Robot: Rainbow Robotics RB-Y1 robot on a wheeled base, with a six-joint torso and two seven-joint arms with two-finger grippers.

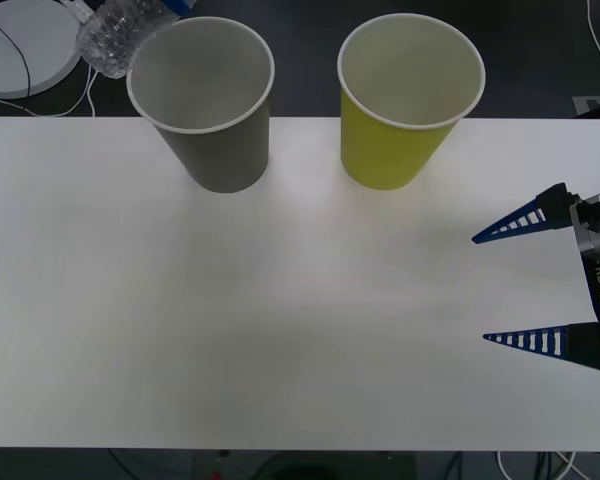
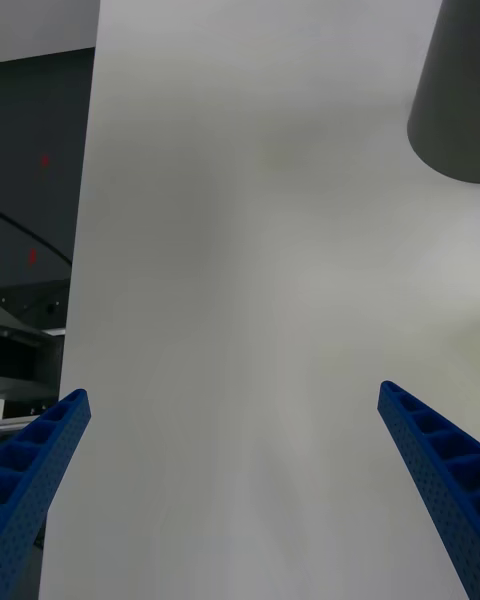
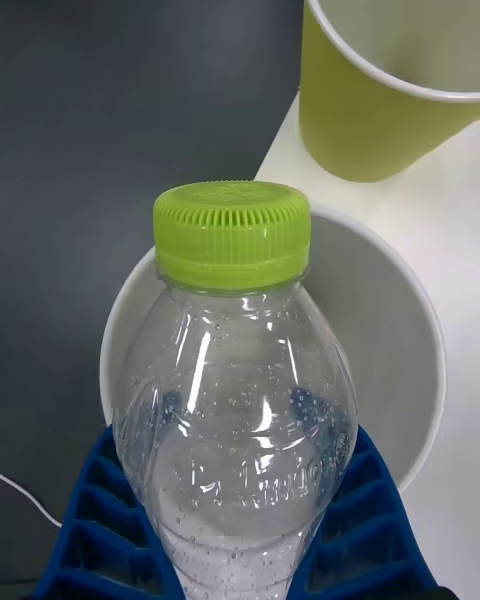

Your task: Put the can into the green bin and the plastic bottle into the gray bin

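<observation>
The plastic bottle (image 1: pixel 115 35), clear with a lime-green cap (image 3: pixel 230 232), hangs tilted over the far left rim of the gray bin (image 1: pixel 220 150). My left gripper (image 3: pixel 235 520) is shut on the bottle's body, and the cap points up, away from the gray bin's open mouth (image 3: pixel 380 340). The green bin (image 1: pixel 390 150) stands upright to the right of the gray one and appears past it in the left wrist view (image 3: pixel 370 110). My right gripper (image 1: pixel 480 288) rests open and holding nothing well above the table's right side (image 2: pixel 232 392). The can is out of view.
Both cups stand near the far edge of the white table (image 1: pixel 280 330), with dark floor behind. A white round object (image 1: pixel 20 45) with cables lies at the back left, off the table. The gray cup's base (image 2: pixel 455 90) shows far ahead of the right gripper.
</observation>
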